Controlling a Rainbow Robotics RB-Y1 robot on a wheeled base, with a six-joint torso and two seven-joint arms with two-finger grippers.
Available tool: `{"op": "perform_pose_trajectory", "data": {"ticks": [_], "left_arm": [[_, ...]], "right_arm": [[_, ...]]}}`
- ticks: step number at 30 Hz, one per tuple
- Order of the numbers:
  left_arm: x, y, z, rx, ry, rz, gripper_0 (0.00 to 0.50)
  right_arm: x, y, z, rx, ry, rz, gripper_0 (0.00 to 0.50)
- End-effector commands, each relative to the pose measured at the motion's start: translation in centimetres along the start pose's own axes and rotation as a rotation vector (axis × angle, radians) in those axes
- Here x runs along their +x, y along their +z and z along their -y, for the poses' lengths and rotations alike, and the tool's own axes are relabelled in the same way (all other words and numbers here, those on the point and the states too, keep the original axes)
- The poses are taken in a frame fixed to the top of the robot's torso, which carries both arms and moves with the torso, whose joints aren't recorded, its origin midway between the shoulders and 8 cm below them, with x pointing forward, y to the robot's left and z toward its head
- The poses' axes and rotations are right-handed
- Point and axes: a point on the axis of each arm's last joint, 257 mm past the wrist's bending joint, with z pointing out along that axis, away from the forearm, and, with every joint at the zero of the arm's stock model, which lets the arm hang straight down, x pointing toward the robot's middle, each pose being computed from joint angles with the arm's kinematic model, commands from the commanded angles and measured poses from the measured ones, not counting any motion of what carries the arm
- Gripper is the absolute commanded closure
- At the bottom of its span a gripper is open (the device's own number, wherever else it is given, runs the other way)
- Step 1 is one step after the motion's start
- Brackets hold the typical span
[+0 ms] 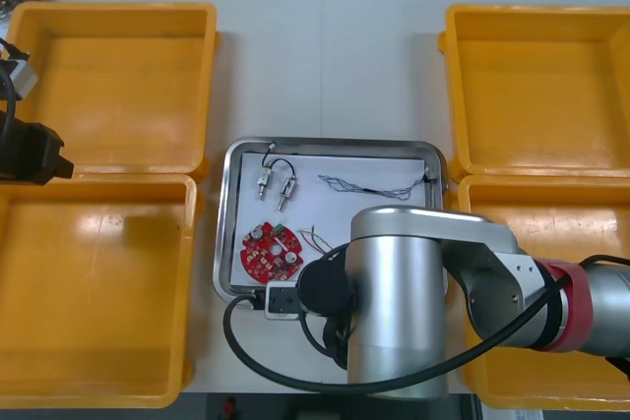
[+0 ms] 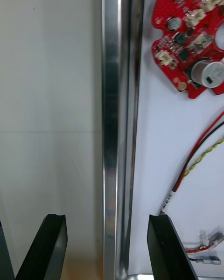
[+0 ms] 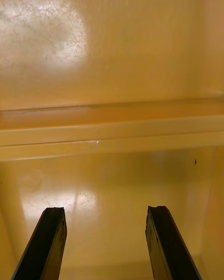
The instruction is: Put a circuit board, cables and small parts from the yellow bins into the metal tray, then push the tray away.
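Note:
The metal tray, white inside, lies between the bins. In it are a round red circuit board, a black cable with small metal parts, a twisted blue and white cable and a red and yellow cable. My right arm reaches over the tray's near edge. The right gripper is open and straddles the tray's rim, one finger outside it and one inside near the red and yellow cable and the board. My left gripper is open over the left bins.
Two yellow bins stand on the left and two on the right, with bare floors. My left arm hangs at the table's left edge. Beyond the left fingers runs the wall between two bins.

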Motion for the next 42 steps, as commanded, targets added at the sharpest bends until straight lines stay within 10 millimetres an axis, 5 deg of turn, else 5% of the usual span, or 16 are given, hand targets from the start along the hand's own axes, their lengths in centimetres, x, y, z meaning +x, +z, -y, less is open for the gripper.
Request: {"op": "perform_pose_trajectory", "data": {"ticks": [1,7,28,30,32,33,34,42], "left_arm": [[1.3,-1.0,-2.4,-0.051,0.023,-0.012,0.0],[2.9,-0.6,-3.1,-0.049,0.011,-0.042,0.0],[2.8,-0.7,-2.9,-0.041,0.009,-0.04,0.0],[2.8,-0.7,-2.9,-0.041,0.009,-0.04,0.0],[2.8,-0.7,-2.9,-0.041,0.009,-0.04,0.0],[2.8,-0.7,-2.9,-0.041,0.009,-0.04,0.0],[2.8,-0.7,-2.9,-0.041,0.009,-0.04,0.0],[2.8,-0.7,-2.9,-0.041,0.009,-0.04,0.0]], "right_arm": [[-1.1,0.5,-0.3,0.024,-0.013,0.001,0.0],[-1.6,1.4,0.0,0.026,0.003,-0.001,0.0],[-3.0,3.6,0.4,0.069,-0.001,0.002,0.0],[-3.0,3.6,0.3,0.066,-0.001,0.003,0.105],[-3.0,3.7,0.3,0.066,0.002,0.002,0.433],[-3.0,3.6,0.3,0.066,0.002,0.004,0.469],[-3.0,3.6,0.3,0.066,0.004,0.004,0.5],[-3.3,3.5,1.1,0.098,0.004,0.014,0.5]]}}
